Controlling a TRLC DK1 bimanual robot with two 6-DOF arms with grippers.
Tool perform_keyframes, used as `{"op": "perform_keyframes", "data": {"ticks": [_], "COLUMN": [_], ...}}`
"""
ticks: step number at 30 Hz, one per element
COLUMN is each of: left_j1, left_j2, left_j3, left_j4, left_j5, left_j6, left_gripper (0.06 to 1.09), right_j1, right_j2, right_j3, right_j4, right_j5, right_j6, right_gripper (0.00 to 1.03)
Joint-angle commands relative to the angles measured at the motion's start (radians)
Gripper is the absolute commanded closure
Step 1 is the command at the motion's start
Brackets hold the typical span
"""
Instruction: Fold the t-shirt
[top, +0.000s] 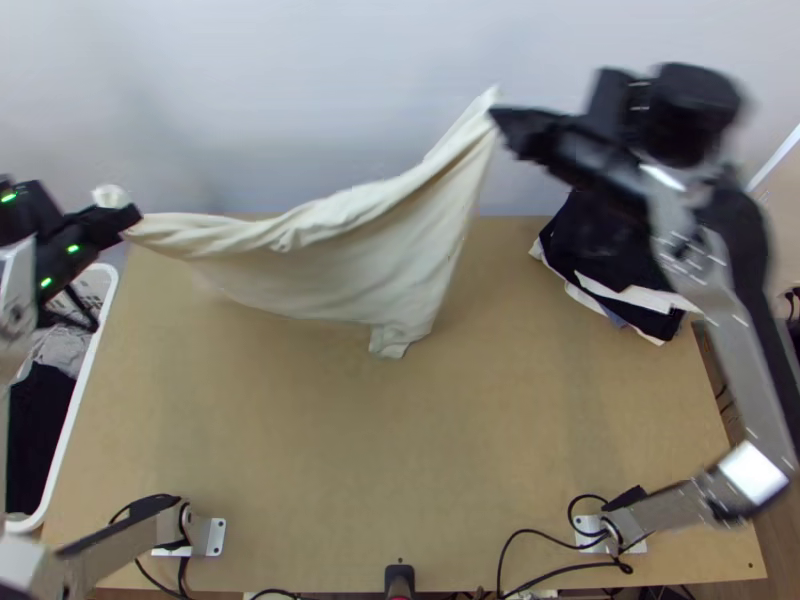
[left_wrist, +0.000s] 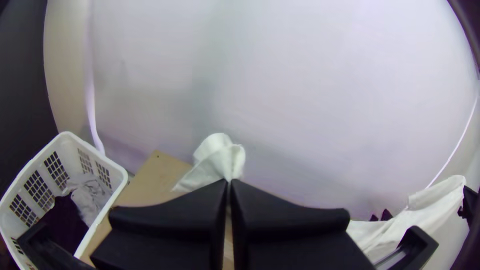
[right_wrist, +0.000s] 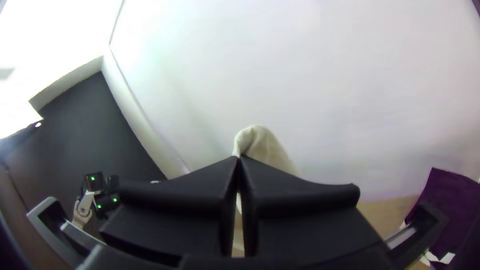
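The cream t-shirt (top: 340, 255) hangs stretched between both grippers above the table's far part, its lower edge drooping with a small flap near the middle. My left gripper (top: 130, 218) is shut on one end at the far left, a bit of cloth poking up beside it. Higher up, my right gripper (top: 496, 116) is shut on the other end. In the left wrist view, a tuft of the shirt (left_wrist: 220, 157) stands out past the tips of the left gripper (left_wrist: 228, 183). The right wrist view has a fold of shirt (right_wrist: 262, 145) at the right gripper's tips (right_wrist: 239, 159).
A stack of dark and white folded clothes (top: 610, 265) lies at the table's far right. The white basket (top: 88, 385) with grey and dark cloth stands along the left edge. Cables (top: 545, 565) run along the near edge of the table (top: 400, 450).
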Motion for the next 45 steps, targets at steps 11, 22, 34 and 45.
{"op": "perform_keyframes", "data": {"ticks": [11, 22, 34, 45], "left_j1": [0.025, -0.018, -0.023, -0.106], "left_j2": [-0.211, -0.377, -0.635, -0.303], "left_j3": [0.076, -0.068, -0.698, -0.959], "left_j4": [0.135, 0.040, -0.004, 0.390], "left_j5": [0.009, 0.099, 0.182, 0.194], "left_j6": [-0.096, -0.159, -0.156, -0.157], "left_gripper": [1.05, 1.05, 1.05, 1.05], "right_j1": [-0.011, -0.016, -0.024, -0.100], "right_j2": [-0.245, -0.480, -0.632, -0.544], "right_j3": [-0.091, -0.332, -0.771, -1.013], "right_j4": [0.065, 0.101, 0.101, 0.255], "right_j5": [0.014, 0.028, 0.028, 0.027], "right_j6": [-0.037, -0.057, -0.022, 0.000], "right_gripper": [1.00, 1.00, 1.00, 1.00]}}
